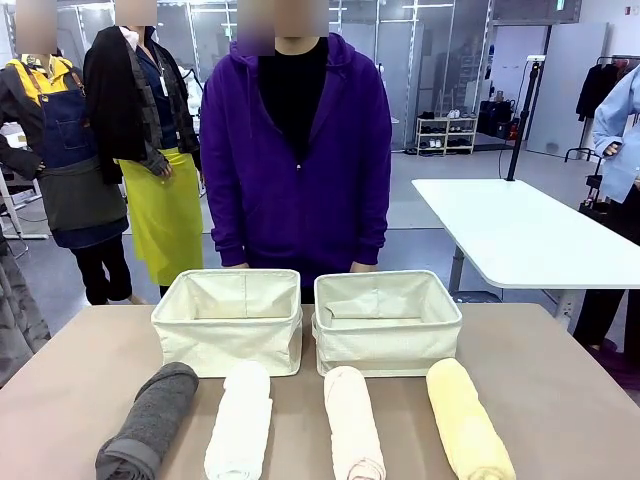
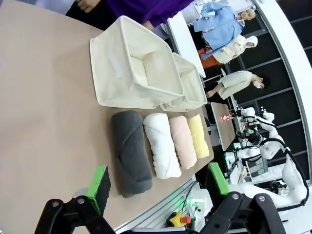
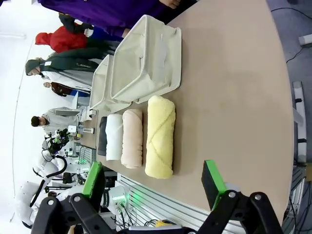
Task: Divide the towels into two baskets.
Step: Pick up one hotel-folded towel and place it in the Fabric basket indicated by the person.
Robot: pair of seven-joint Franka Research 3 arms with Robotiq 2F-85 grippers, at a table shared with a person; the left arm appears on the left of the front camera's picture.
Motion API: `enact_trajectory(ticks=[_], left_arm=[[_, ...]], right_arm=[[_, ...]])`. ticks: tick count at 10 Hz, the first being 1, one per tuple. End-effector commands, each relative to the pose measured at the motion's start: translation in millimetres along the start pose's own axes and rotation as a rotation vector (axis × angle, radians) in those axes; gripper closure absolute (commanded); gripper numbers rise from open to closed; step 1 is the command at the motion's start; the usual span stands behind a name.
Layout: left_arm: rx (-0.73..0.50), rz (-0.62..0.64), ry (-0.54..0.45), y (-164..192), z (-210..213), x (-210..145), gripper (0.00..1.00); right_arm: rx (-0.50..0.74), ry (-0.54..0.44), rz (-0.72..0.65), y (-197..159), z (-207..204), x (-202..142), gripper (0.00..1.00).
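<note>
Four rolled towels lie side by side along the near edge of the table: dark grey [image 1: 150,420], white [image 1: 241,420], pale pink [image 1: 352,425], pale yellow [image 1: 467,418]. Behind them stand two cream canvas baskets, the left basket [image 1: 228,322] and the right basket [image 1: 387,322], both with nothing inside. In the left wrist view my left gripper [image 2: 158,186] hangs open above the table's near edge, close to the grey towel [image 2: 130,152]. My right gripper [image 3: 153,183] is open too, hovering near the yellow towel [image 3: 160,136]. Neither holds anything.
A person in a purple hoodie [image 1: 296,150] stands at the far side, right behind the baskets. Bare tabletop [image 1: 560,390] lies to the right and left of the towels. A white table [image 1: 520,230] stands farther off at the right.
</note>
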State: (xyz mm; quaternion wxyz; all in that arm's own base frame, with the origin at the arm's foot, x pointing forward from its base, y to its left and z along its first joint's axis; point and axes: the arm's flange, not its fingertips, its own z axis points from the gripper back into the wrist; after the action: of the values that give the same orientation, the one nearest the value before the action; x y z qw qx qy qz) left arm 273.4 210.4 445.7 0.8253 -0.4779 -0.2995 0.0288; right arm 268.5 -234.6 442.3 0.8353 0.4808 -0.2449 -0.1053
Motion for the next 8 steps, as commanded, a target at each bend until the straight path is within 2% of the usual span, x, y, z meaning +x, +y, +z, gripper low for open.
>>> enact_trajectory(ticks=[1, 8], left_arm=[[-0.024, -0.012, -0.013, -1.3, 4.5, -0.1, 0.00], [-0.024, -0.012, -0.013, -1.3, 4.5, -0.1, 0.00]], right_arm=[[0.015, -0.006, 0.017, 2.0, 4.3, -0.3, 0.00], [0.015, -0.006, 0.017, 2.0, 4.3, -0.3, 0.00]])
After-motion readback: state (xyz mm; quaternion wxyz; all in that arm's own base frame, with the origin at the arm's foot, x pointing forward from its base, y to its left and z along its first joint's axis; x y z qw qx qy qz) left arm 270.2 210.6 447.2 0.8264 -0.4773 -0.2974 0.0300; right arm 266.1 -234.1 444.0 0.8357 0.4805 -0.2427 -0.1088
